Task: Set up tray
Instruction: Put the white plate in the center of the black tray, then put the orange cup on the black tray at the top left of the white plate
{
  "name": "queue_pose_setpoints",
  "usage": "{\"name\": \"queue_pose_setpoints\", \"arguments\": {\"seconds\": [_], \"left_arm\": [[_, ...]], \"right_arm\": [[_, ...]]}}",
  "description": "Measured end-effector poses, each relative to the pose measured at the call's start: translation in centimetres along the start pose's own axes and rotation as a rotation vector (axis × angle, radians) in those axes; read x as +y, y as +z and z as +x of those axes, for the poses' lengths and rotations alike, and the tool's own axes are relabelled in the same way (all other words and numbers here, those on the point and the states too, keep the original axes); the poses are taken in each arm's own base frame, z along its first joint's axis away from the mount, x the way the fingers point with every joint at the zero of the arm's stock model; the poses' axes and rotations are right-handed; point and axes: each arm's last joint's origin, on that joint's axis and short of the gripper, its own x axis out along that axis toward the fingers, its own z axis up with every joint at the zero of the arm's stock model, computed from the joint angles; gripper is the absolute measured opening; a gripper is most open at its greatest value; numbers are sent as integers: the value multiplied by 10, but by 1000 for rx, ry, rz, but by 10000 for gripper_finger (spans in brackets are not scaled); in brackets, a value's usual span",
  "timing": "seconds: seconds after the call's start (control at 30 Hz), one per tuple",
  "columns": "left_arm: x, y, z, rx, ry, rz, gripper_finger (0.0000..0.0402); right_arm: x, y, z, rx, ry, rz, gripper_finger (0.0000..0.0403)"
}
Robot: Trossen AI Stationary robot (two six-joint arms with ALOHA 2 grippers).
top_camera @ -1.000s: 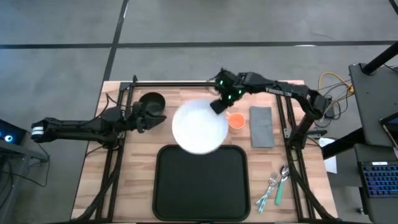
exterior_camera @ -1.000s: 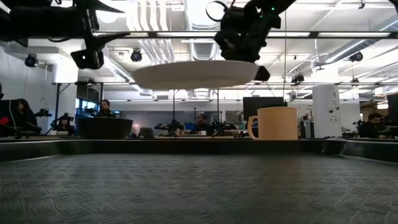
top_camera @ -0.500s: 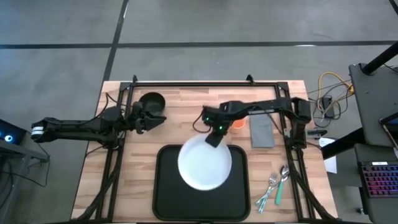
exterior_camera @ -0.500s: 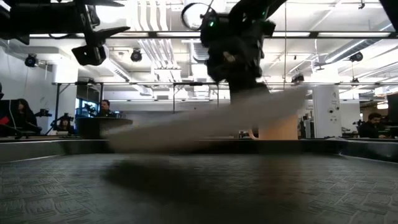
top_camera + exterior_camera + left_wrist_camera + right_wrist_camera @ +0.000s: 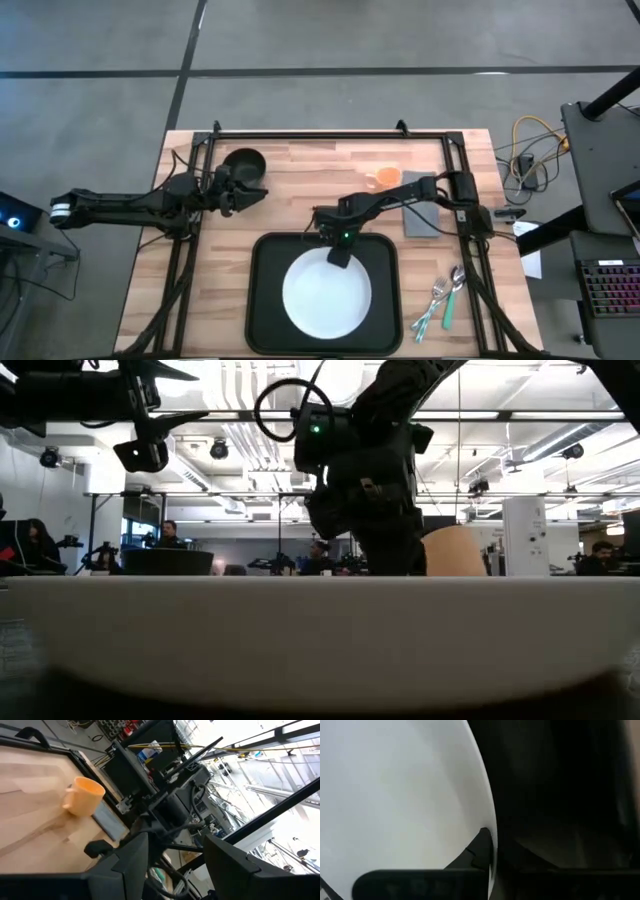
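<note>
One risk: lifting off with right gripper (image 5: 337,250) clamped on white plate's (image 5: 325,293) twelve-o'clock rim could drag it off centre on tray (image 5: 262,300). Left gripper (image 5: 243,193) open, idle near bowl (image 5: 245,163).

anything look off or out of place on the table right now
Nothing stands out. The white plate lies flat inside the tray, with the right gripper clamped on its far rim. The orange mug stands upright, the napkin and cutlery lie right of the tray, and the left gripper waits by the black bowl.
</note>
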Motion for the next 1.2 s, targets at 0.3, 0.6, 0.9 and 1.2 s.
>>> {"name": "queue_pose_setpoints", "arguments": {"seconds": [0.3, 0.6, 0.9, 1.2], "left_arm": [[0, 0, 0, 3, -2, 0, 171], [2, -2, 0, 22, 23, -1, 171], [8, -4, 1, 59, 162, -21, 171], [-8, 16, 11, 225, 698, 100, 171]], "right_arm": [[18, -3, -26, -191, -125, -38, 11], [19, -6, -35, -209, -161, -62, 108], [23, -13, -73, -446, -455, -78, 207], [-11, -25, -140, -499, -546, 77, 226]]}}
